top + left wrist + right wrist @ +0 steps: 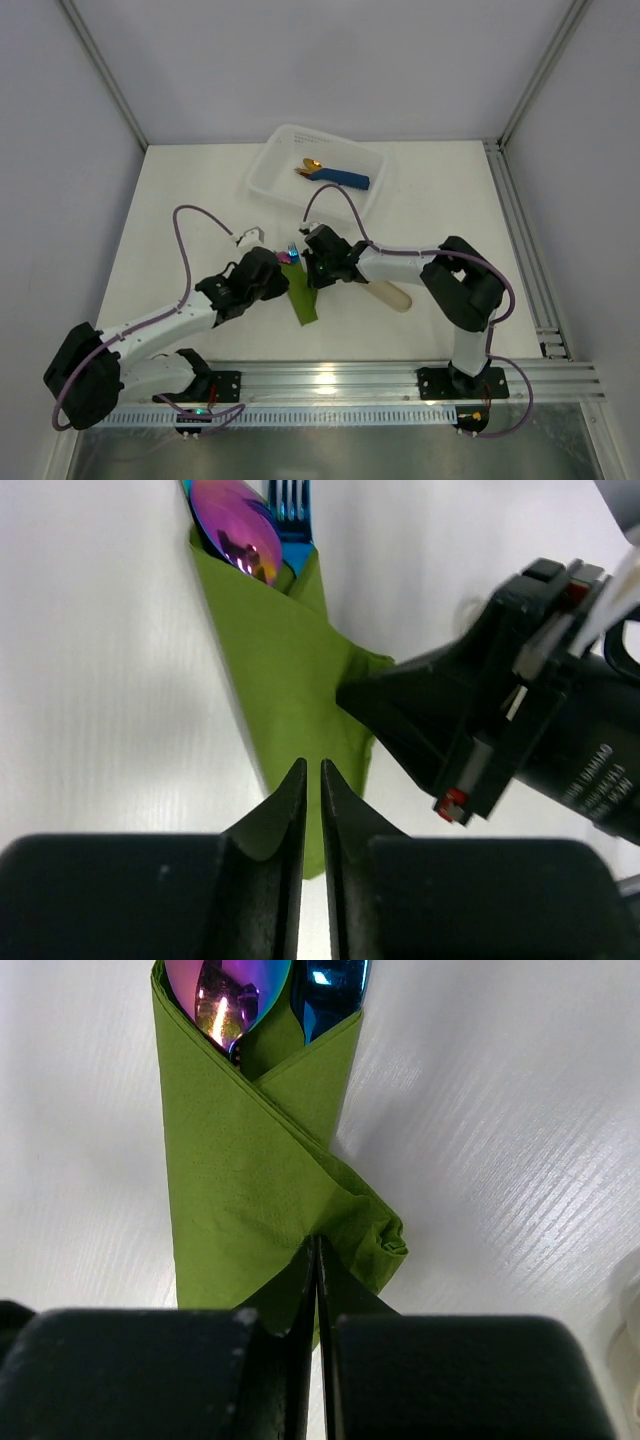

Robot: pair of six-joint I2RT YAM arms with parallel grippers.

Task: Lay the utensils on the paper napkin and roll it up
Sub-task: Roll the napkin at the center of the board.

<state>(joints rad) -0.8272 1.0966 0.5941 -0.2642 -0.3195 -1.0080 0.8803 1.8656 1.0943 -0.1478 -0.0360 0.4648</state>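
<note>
At the near edge of the table [180,210] both arms reach inward to the middle, where the paper napkin [240,1190] lies as a narrow folded bundle. In the top view it runs from a near end at 5 o'clock to a far end at 11 o'clock. The left gripper [311,770] meets the bundle from its 9 o'clock side. Its jaws are parted by only a thin slit above the green paper, and nothing shows between them. The right gripper [316,1245] comes in from 3 o'clock with its jaws pressed together, their tips on the overlapping flap where the paper bunches. Whether any paper is pinched between them I cannot tell. The utensils [225,990] sit inside the wrap, and only their iridescent heads stick out at the 11 o'clock end: a spoon bowl [240,530] and fork tines [290,500] side by side. A beige oblong piece [392,296] lies at 3 o'clock of the bundle, partly under the right forearm. Farther off at 12 o'clock stands a white tray [262,165] holding a blue rolled napkin [345,179] with gold cutlery [310,168] poking out of it.
</note>
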